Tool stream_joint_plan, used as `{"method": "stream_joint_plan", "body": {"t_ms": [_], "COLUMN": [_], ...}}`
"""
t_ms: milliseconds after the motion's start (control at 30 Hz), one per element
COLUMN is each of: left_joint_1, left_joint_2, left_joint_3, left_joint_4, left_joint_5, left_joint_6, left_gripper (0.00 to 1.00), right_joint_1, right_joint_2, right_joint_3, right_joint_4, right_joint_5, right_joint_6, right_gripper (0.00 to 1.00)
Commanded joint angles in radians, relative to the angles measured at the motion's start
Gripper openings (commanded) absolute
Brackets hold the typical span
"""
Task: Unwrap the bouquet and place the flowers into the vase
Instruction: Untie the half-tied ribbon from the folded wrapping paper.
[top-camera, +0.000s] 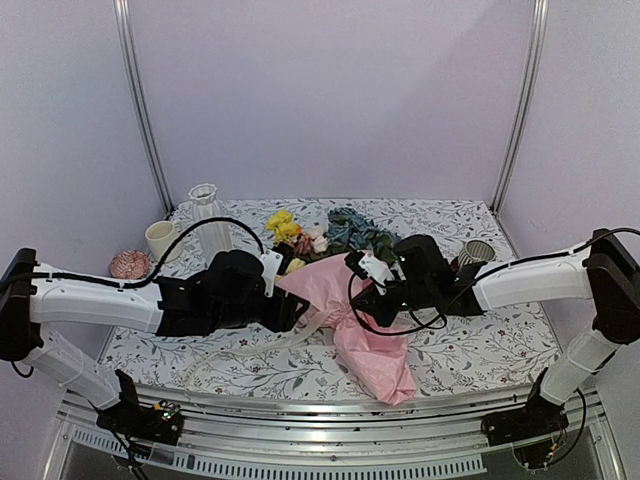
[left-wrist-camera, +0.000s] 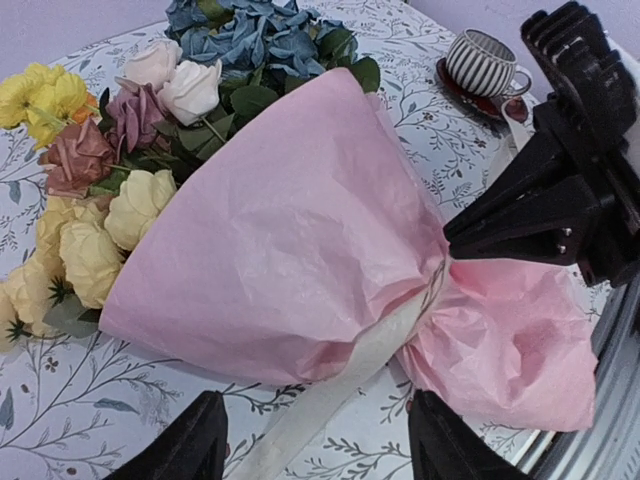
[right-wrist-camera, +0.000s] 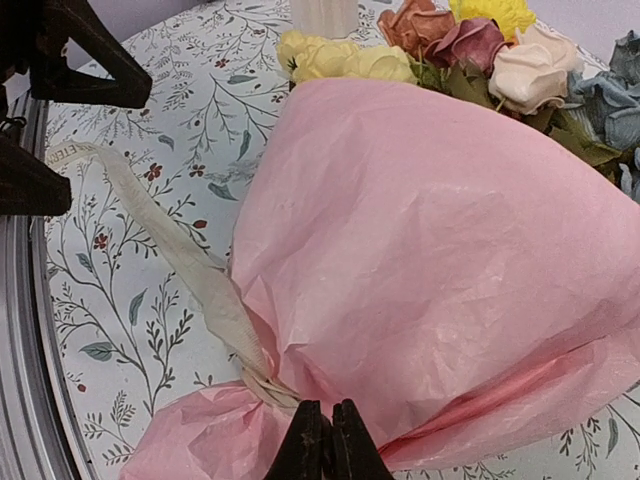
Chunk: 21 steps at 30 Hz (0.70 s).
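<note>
Centre of the top view: bouquet (top-camera: 345, 300) on its side on the counter (top-camera: 480, 350), flowers (top-camera: 310, 238) toward the back, crumpled pink tail reaching down to the near edge. Vase (top-camera: 207, 215) upright at upper left, well apart from the wrap, mug (top-camera: 160, 238) just beside it. Striped cup (top-camera: 476, 252) at right. Bare patterned counter at lower left and lower right, walls close behind the back edge.

Left gripper (top-camera: 295, 310) at the left side of the wrap, spread wide, holding nothing. Right gripper (top-camera: 365, 305) at the tied neck, pinched fully closed. Cannot tell whether any ribbon (left-wrist-camera: 345, 375) or pink wrap caught between.

Only in the left wrist view: ribbon running from the knot down between the spread fingers (left-wrist-camera: 195, 445), right gripper's tip against the neck, cup beyond it at upper right.

Only in the right wrist view: closed fingertips (right-wrist-camera: 308, 445) just right of the knot, ribbon tail trailing toward upper left near the metal rail (right-wrist-camera: 15, 350), vase foot at the top edge.
</note>
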Motion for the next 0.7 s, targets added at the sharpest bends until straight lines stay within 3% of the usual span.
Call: {"method": "stream_joint_plan", "body": {"t_ms": [0,400,667], "left_joint_1": [-0.009,-0.024,-0.032], "left_joint_2": [-0.025,0.011,0.033], "left_joint_3": [-0.011,0.012,0.036], "left_joint_4": [-0.007,-0.015,-0.019], "left_joint_5": [-0.006,-0.025,-0.025], "left_joint_6": [0.002,0.022,0.032], "left_gripper": [0.64,0.64,0.63], "right_joint_1": [0.003,0.003,0.002], "right_joint_2": [-0.039,-0.108,-0.016], "right_joint_3": [-0.028,-0.123,-0.016], "right_joint_4": [0.057,0.051,-0.063], "right_joint_5": [0.089,0.138,0.014], "right_joint_6": [0.031,0.066,-0.013], "right_gripper": [0.08,0.09,0.22]}}
